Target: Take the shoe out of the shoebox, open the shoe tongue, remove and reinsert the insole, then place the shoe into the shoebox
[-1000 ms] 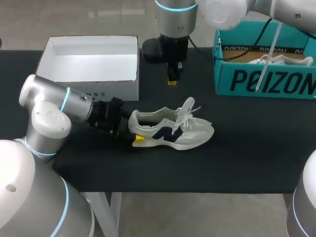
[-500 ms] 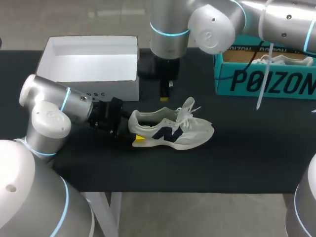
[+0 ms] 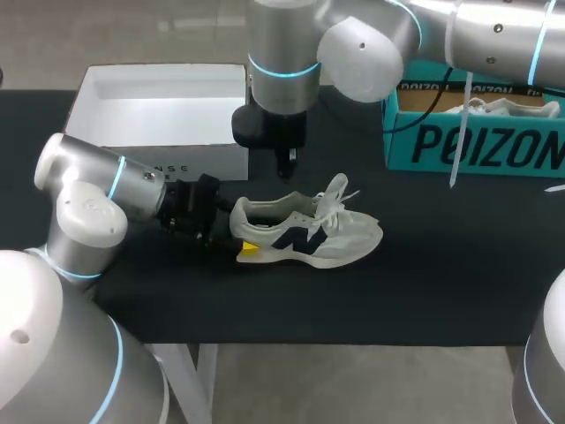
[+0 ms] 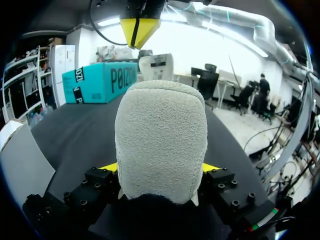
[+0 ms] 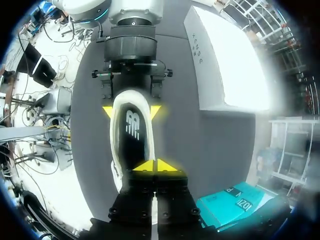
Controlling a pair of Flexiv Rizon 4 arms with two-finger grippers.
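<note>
A white sneaker [image 3: 307, 230] with a dark side logo lies on the black table, toe pointing right. My left gripper [image 3: 240, 230] is closed on its heel, one yellow tip showing at the near side. In the left wrist view the grey heel [image 4: 161, 145] fills the gap between both fingers of the left gripper [image 4: 160, 169]. My right gripper [image 3: 290, 166] hangs shut just behind the shoe, holding nothing. From the right wrist view, the right gripper [image 5: 157, 166] is over the shoe's opening, and the dark insole [image 5: 133, 127] lies inside the shoe. The open white shoebox [image 3: 163, 146] stands at the back left.
A teal box [image 3: 477, 146] with another white shoe inside stands at the back right. The table's front edge runs close below the sneaker. Bare black tabletop [image 3: 441, 265] lies to the sneaker's right and in front of it.
My right arm has swung left and lowered its shut gripper closer to the shoe. The left arm and the shoe have stayed put.
</note>
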